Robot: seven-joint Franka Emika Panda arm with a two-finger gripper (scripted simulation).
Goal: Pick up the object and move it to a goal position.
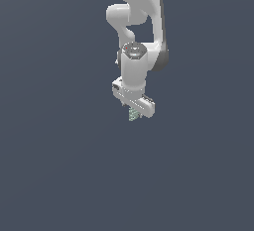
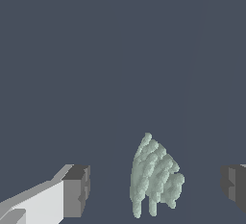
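Observation:
The object (image 2: 154, 176) is a tiny pale green, whitish-speckled lump with a bumpy surface. In the wrist view it sits between the two fingers of my gripper (image 2: 156, 189). The fingers (image 2: 77, 189) stand wide apart, with a gap on each side of the object, so neither pad touches it. In the exterior view the white arm points straight down. The object (image 1: 132, 115) shows just under the white hand, between the fingers of the gripper (image 1: 134, 112). The gripper is open around the object.
A plain dark grey-blue surface (image 1: 59, 165) fills both views. The arm's white links (image 1: 136, 7) rise to the exterior view's top edge. No other object or marker shows.

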